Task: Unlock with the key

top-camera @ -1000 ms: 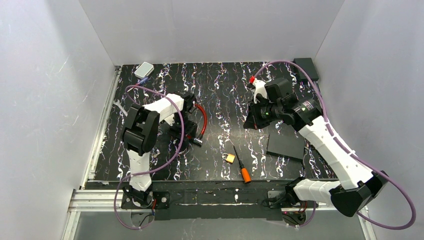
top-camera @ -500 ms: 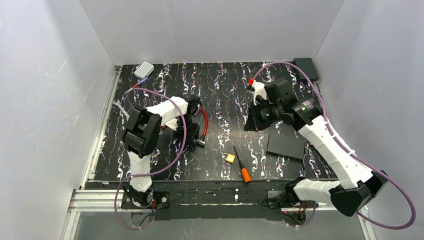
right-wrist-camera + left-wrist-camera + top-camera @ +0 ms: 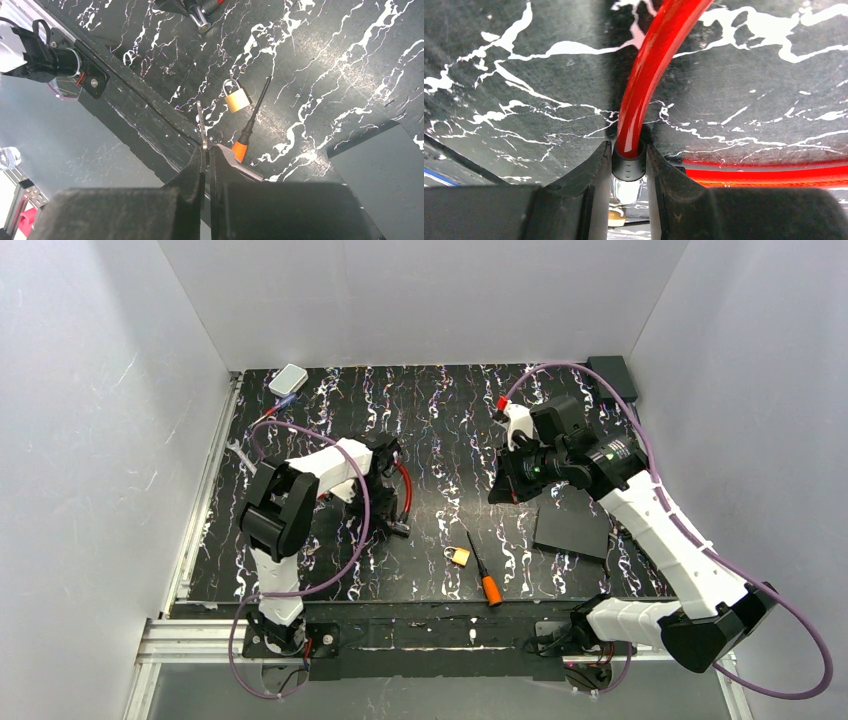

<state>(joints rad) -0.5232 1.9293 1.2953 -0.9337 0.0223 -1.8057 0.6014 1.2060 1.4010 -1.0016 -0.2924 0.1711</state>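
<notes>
My right gripper (image 3: 206,150) is shut on the key (image 3: 200,122), a thin silvery blade sticking out past the fingertips. It hovers above the table (image 3: 440,420), right of centre (image 3: 497,490). The key is too small to make out in the top view. The small brass padlock (image 3: 458,556) (image 3: 236,98) lies near the front edge, next to the orange-handled screwdriver (image 3: 481,576) (image 3: 248,131). My left gripper (image 3: 629,162) is shut on the black end collar (image 3: 628,167) of a red cable lock (image 3: 405,480) (image 3: 644,75), left of centre on the table.
A dark flat pad (image 3: 572,530) lies right of the screwdriver. A small grey box (image 3: 288,378) sits at the back left corner and a black box (image 3: 610,370) at the back right. White walls enclose three sides.
My left gripper has closed on the red cable lock's end. The right arm, padlock and screwdriver have barely moved.
</notes>
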